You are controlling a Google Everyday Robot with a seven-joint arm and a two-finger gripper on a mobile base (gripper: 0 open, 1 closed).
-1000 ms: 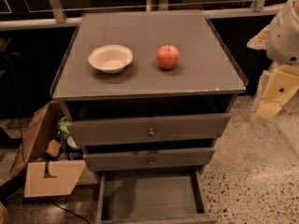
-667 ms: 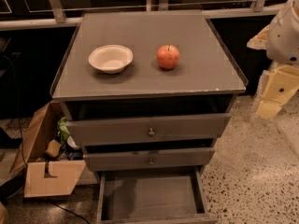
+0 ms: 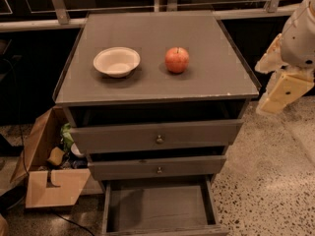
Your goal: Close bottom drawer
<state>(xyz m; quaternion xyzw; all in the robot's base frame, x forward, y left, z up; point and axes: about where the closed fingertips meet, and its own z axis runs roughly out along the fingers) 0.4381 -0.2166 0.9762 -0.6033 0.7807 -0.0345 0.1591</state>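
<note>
Bottom drawer [image 3: 160, 208]: nearest us, we see it pulled far out at the foot of the chest, its tray open to view, front edge at the frame's bottom.
Middle drawer [image 3: 187, 167]: just above, out a little, small knob at centre.
Top drawer [image 3: 197, 135]: out slightly, a dark gap above its front.
Box [image 3: 49, 186]: cardboard, on the floor left of the chest, flaps open.
Gripper [image 3: 283, 91]: we see it right of the chest, level with the top's edge, apart from all drawers; we cannot tell its opening or hold.
Bowl [image 3: 116, 61]: white, on the chest top [image 3: 216, 73], left.
Apple [image 3: 176, 59]: red, right of the bowl, apart.
</note>
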